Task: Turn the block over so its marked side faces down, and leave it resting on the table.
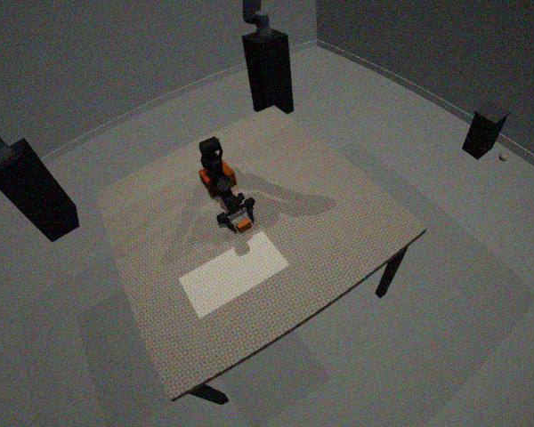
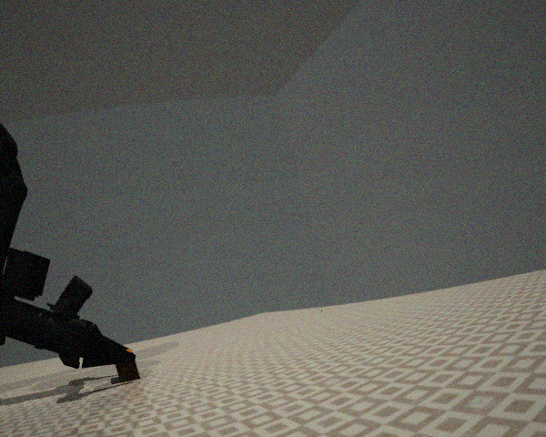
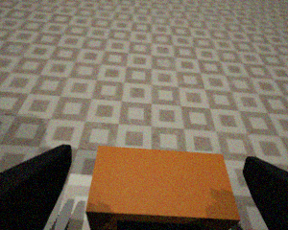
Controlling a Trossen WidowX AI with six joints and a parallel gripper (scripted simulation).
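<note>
The orange block (image 1: 245, 223) (image 2: 128, 370) (image 3: 160, 184) is at the table (image 1: 341, 238) (image 2: 381, 376) (image 3: 134, 91), in front of the arm. In the exterior view it looks slightly tilted, its top leaning towards the arm. In the wrist view a plain orange face shows on top. The dark mark is on the face towards the wrist camera, and only its upper edge shows at the bottom of the frame. My gripper (image 1: 243, 226) (image 3: 157, 157) is open, with one finger on each side of the block and gaps between. The block's underside is hidden.
A bright white rectangle (image 1: 230, 282) lies on the table just beyond the block. The arm's orange base stands behind the gripper. Dark pedestals stand beyond the table's edges.
</note>
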